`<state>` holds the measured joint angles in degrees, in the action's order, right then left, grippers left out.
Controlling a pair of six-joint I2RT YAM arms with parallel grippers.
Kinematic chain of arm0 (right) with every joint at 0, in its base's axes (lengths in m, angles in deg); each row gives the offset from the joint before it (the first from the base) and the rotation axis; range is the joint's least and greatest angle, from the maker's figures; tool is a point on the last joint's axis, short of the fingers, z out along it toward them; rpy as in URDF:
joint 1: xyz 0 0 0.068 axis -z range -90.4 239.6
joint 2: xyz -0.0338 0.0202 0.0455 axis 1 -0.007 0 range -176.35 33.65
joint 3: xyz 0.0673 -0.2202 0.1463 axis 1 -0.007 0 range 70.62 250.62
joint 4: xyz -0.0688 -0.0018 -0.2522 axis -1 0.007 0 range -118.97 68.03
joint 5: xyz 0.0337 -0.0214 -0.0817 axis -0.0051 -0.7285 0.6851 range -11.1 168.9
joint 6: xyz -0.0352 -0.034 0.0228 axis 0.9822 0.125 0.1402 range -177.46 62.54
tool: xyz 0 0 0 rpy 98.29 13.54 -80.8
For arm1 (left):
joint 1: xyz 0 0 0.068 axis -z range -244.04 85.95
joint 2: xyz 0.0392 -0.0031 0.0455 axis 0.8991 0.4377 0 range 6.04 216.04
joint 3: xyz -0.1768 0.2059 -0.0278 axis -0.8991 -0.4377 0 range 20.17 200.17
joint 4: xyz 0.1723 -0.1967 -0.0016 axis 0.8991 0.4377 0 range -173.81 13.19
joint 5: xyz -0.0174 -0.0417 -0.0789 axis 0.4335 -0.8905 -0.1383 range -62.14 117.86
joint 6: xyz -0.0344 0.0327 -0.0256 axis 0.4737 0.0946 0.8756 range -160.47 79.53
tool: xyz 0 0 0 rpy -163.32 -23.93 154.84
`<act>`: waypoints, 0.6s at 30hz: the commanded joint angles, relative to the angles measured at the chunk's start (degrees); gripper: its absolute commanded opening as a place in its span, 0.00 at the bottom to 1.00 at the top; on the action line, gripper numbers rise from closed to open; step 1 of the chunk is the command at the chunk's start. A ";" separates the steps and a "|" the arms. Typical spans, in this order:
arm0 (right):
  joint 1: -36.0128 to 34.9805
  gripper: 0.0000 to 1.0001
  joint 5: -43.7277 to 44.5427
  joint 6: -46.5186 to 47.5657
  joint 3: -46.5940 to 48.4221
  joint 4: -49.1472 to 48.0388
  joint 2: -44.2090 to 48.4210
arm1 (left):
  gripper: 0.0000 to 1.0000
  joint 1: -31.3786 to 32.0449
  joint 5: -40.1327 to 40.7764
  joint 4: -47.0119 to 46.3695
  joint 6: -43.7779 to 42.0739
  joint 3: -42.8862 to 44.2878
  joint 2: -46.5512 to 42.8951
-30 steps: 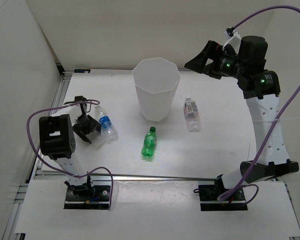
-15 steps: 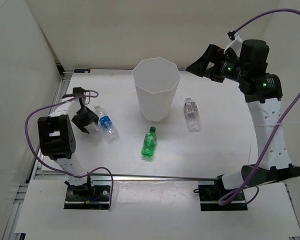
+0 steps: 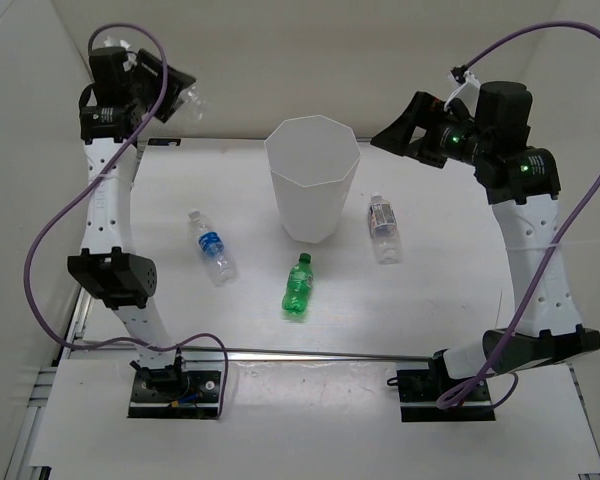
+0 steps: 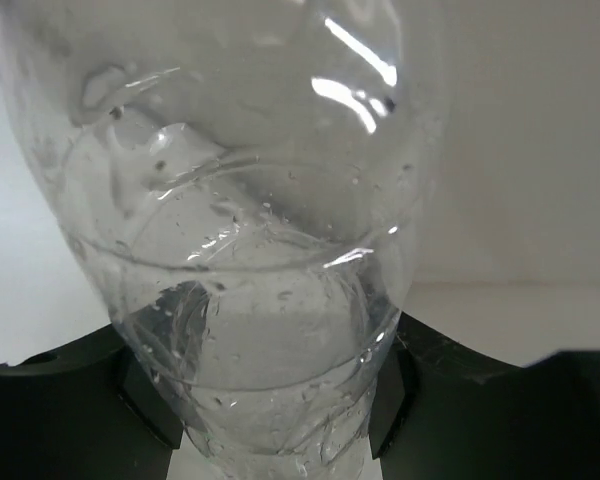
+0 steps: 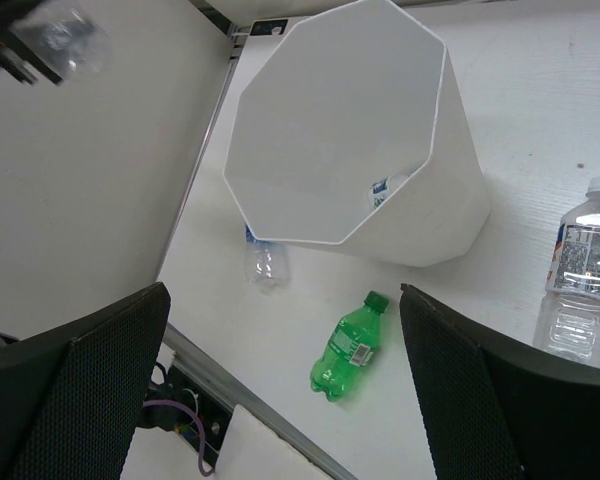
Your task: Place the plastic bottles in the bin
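Note:
My left gripper (image 3: 175, 93) is raised high at the back left and is shut on a clear plastic bottle (image 3: 192, 100). That bottle fills the left wrist view (image 4: 240, 220) between the black fingers (image 4: 70, 400). The white bin (image 3: 312, 180) stands mid-table, and a clear bottle (image 5: 385, 190) lies inside it. A blue-label bottle (image 3: 211, 245), a green bottle (image 3: 299, 286) and a dark-label clear bottle (image 3: 383, 228) lie on the table. My right gripper (image 3: 392, 128) is open and empty, high to the right of the bin's rim (image 5: 280, 240).
White walls close the left and back sides. A metal rail (image 3: 310, 352) runs along the table's near edge. A purple cable (image 3: 60, 250) loops from the left arm. The right arm's column (image 3: 535, 260) stands at the right edge.
My left arm has swung from table level at the left up to high at the back left, now holding a clear bottle. The right gripper has barely moved.

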<state>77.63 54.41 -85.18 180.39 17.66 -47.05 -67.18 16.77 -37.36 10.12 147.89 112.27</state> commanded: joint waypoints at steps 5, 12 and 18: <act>0.19 0.99 1.11 1.01 -2.55 -0.93 1.17 | 0.40 8.84 -16.59 -7.26 6.80 12.38 10.30; 0.19 0.99 2.34 1.01 -3.16 -0.40 2.39 | 0.43 18.86 -17.12 -9.98 3.65 13.61 15.58; 0.19 0.99 2.87 1.53 -4.22 0.12 3.45 | 0.44 23.44 -17.12 -9.98 0.31 10.72 16.90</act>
<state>77.63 56.53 -85.07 176.46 18.10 -45.70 -44.36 1.06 -45.38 13.33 158.98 132.82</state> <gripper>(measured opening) 0.989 0.684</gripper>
